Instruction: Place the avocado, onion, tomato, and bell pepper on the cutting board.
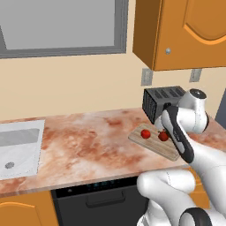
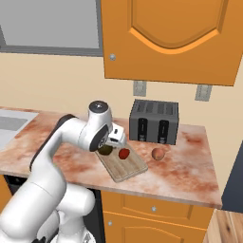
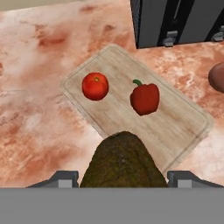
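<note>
My gripper [image 3: 123,177] is shut on the avocado [image 3: 122,159], a dark olive, rough-skinned ball hanging over the near edge of the cutting board [image 3: 175,127]. On the light wooden board lie the tomato [image 3: 95,85] on the left and the bell pepper [image 3: 145,98] on the right, a little apart. The pinkish-brown onion [image 3: 217,76] rests on the counter off the board's right side. In the right base view the avocado [image 2: 105,150] sits in the gripper [image 2: 108,148] above the board [image 2: 128,172], and the onion [image 2: 158,153] lies in front of the toaster.
A black toaster [image 2: 154,121] stands against the wall just behind the board. A sink [image 1: 17,150] is set into the counter far to the left. Orange wall cabinets [image 2: 171,38] hang overhead. The counter's front edge [image 1: 88,178] runs close below the board.
</note>
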